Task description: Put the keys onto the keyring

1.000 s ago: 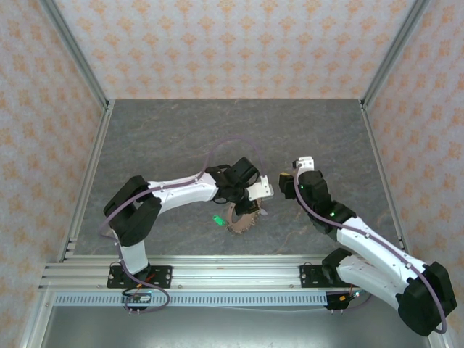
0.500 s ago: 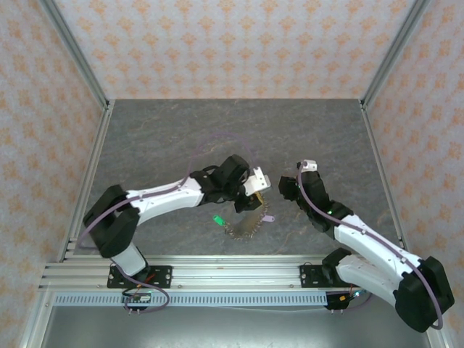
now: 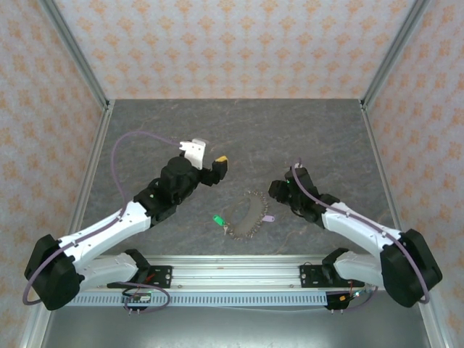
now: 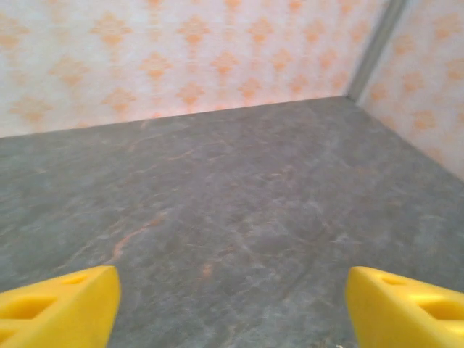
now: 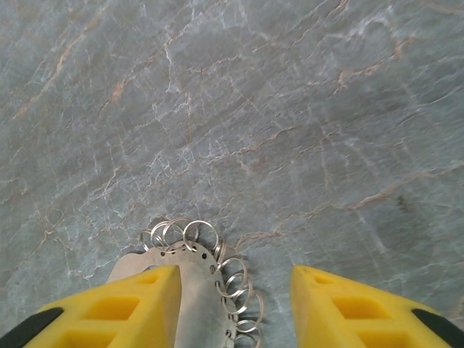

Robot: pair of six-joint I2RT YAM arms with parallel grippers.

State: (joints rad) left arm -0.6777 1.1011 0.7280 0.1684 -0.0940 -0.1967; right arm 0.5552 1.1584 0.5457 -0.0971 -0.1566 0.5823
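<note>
Left pincer point(image 4: 232, 297) gapes wide, empty. Right pincer point(image 5: 233, 281) half-open, above and beside keyring point(image 5: 194, 284) edge, gripping nothing. I fear off-centre closing shoves keyring across bench point(image 5: 290, 109), misses grip.

- Table point(image 3: 181, 123): grey stone-look slab, matt and smooth, showing fine white and rust veins.
- Keyring point(image 5: 196, 279): bare silver metal, a flat plate edged with thin wire rings, gleaming softly.
- Tag point(image 3: 216, 220), left of keyring: looking like bright green plastic.
- Right fingers point(image 5: 116, 312), near keyring: matt yellow plastic with moulded recesses, turning black at the base.
- Left fingers point(image 4: 58, 304): showing the same matt yellow plastic.
- Arms point(image 3: 109, 228): white and black shells, shining slightly.
- Rails point(image 3: 217, 272), nearer than keyring: ribbed bare metal, looking brushed.
- Walls point(image 3: 232, 43), beyond keyring: matt, papery, carrying an orange print.
</note>
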